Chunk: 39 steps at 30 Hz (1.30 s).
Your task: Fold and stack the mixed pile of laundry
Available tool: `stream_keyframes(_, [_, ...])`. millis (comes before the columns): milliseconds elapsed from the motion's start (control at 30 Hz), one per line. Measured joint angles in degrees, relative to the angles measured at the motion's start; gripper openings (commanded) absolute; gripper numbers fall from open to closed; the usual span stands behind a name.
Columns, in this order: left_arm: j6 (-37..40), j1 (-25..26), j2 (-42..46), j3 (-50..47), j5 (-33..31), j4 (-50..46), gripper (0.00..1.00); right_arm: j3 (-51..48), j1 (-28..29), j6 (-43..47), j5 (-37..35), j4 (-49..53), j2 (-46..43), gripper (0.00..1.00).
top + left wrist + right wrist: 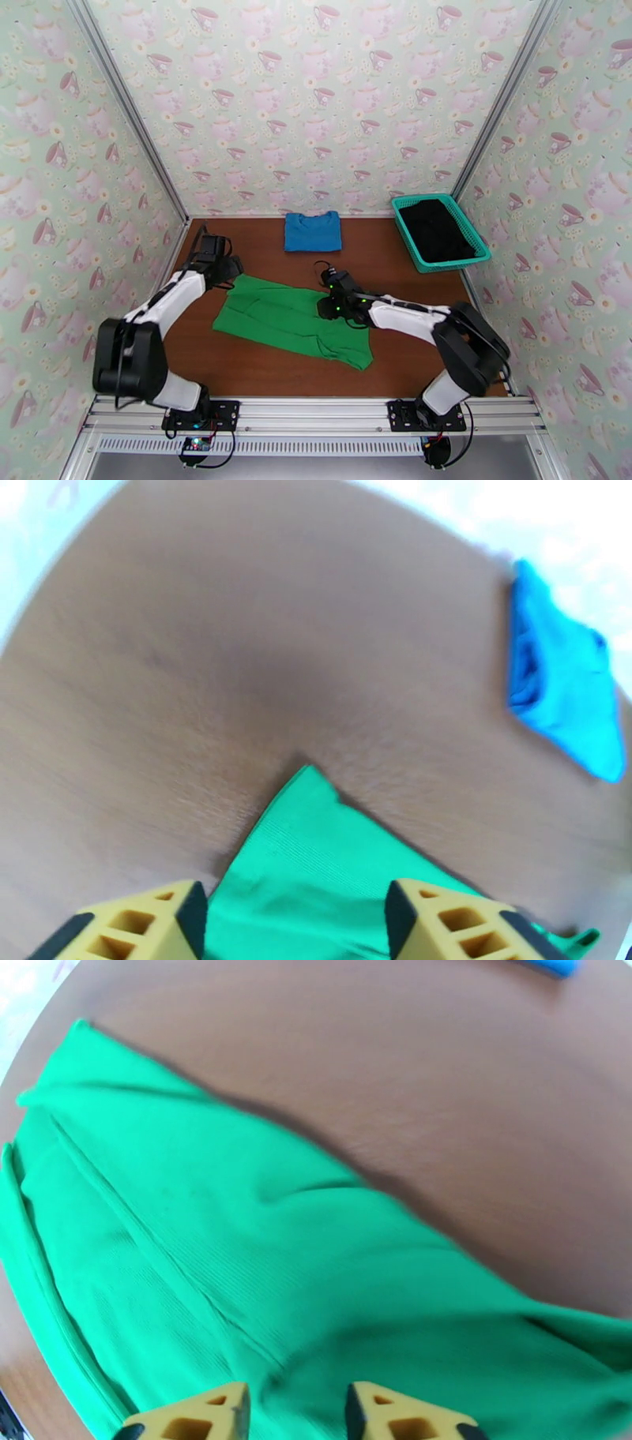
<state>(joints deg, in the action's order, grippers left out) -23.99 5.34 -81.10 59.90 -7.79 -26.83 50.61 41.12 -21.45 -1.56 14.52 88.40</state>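
Green shirt [292, 320] lies spread on the surface [379, 260]. Left gripper [296, 922] jaws wide apart over its corner; right gripper [296, 1422] jaws parted over the cloth, gripping nothing.

A brown wooden table [237, 371] was seen enclosed on three sides by walls [316, 95] papered with pink teacups and teapots on a pale green ground. A teal plastic lattice basket [408, 235] was set at the table's far right corner, close to the back wall. Slanting metal posts [131, 110] were fixed at the two rear corners, and a ridged aluminium rail [316, 414] was laid along the near edge.
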Motion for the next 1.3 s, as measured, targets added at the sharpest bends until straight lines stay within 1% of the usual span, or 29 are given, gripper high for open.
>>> stream_keyframes(100, [-0.04, -0.02, 4.00, 2.36, -1.36, -3.65, 0.69, 0.09, -1.68, -0.39, -2.27, 5.11, -3.15, 0.35])
stream_keyframes(133, [-0.09, -0.02, 4.90, 3.06, -1.64, -4.70, 0.74, -0.02, -2.54, -0.46, -2.60, 6.69, -3.28, 0.33])
stream_keyframes(167, [0.00, -0.02, 5.60, 3.54, -1.73, -5.51, 0.77, -0.42, -3.41, -0.42, -2.78, 7.91, -3.21, 0.32])
stream_keyframes(233, [-0.44, -0.02, 6.71, 3.85, -1.68, -6.78, 0.80, -1.57, -4.79, -0.44, -2.73, 9.90, -2.78, 0.31])
stream_keyframes(400, [-1.33, -0.02, 8.13, 3.85, -1.42, -9.92, 0.84, -3.58, -7.72, -0.39, -2.27, 12.02, 1.46, 0.30])
stream_keyframes(500, [-1.60, -0.02, 9.16, 3.85, -1.11, -11.56, 0.84, -1.57, -9.20, -0.07, -1.77, 11.91, 4.85, 0.29])
stream_keyframes(633, [-2.64, 0.42, 11.45, 3.87, 0.39, -13.97, 0.84, 5.31, -11.58, 1.14, -0.74, 11.54, 11.45, 0.29])
stream_keyframes(767, [-3.65, 3.26, 14.84, 3.85, 1.25, -16.41, 0.84, 13.51, -14.51, 2.78, 0.55, 12.20, 17.73, 0.29])
stream_keyframes(867, [-4.44, 5.09, 16.72, 3.02, 2.16, -17.88, 0.84, 19.96, -17.42, 4.17, 2.49, 14.51, 21.99, 0.29])
stream_keyframes(967, [-5.20, 5.79, 17.79, 0.26, 2.86, -19.06, 0.84, 27.52, -20.87, 5.33, 4.81, 17.94, 26.73, 0.30])
stream_keyframes(1133, [-7.08, 7.34, 19.45, -7.30, 3.72, -20.57, 0.84, 39.67, -27.71, 6.62, 7.65, 23.54, 33.48, 0.31])
stream_keyframes(1300, [-8.00, 7.89, 19.43, -10.34, 4.59, -20.70, 0.85, 48.76, -34.01, 8.28, 8.44, 26.99, 37.22, 0.33])
